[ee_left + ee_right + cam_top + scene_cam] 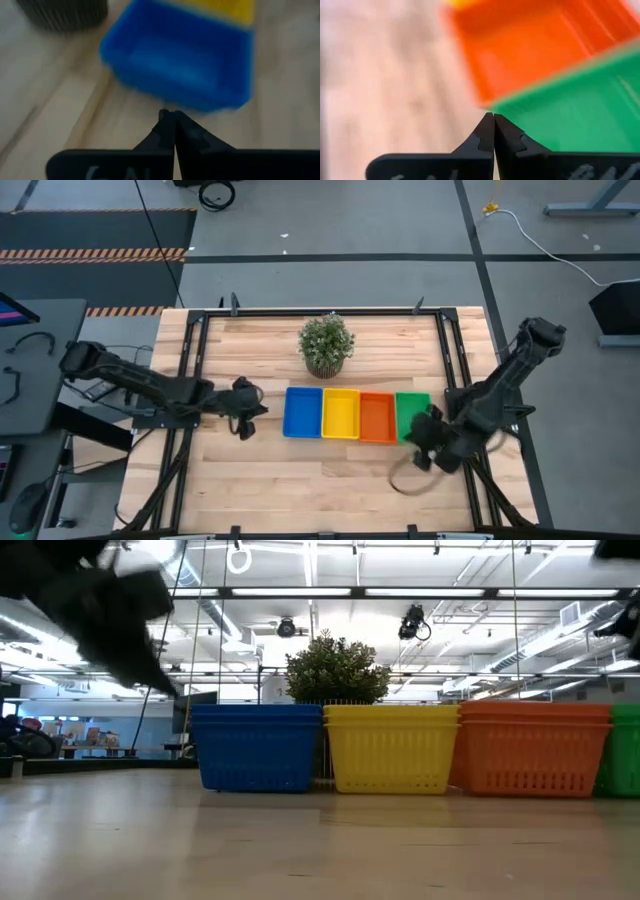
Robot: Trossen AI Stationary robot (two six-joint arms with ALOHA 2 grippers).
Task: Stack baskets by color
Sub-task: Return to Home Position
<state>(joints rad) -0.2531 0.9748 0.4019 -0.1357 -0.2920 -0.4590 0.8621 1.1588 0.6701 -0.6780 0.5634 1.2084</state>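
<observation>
Four baskets stand side by side in a row on the wooden table, bottoms down: blue (303,412), yellow (340,414), orange (377,417) and green (410,414). In the low view the blue (257,747), yellow (391,748) and orange (533,748) ones look like stacks with layered rims. My left gripper (246,415) hangs shut just left of the blue basket (180,60), touching nothing. My right gripper (422,442) is shut near the green basket's (570,110) near corner, beside the orange one (535,45), and holds nothing.
A potted green plant (326,345) stands behind the row, toward the far edge. Black frame rails (190,380) run along the table's left and right sides. Bare wood lies in front of the baskets (320,480). A cable loop (405,480) hangs from the right arm.
</observation>
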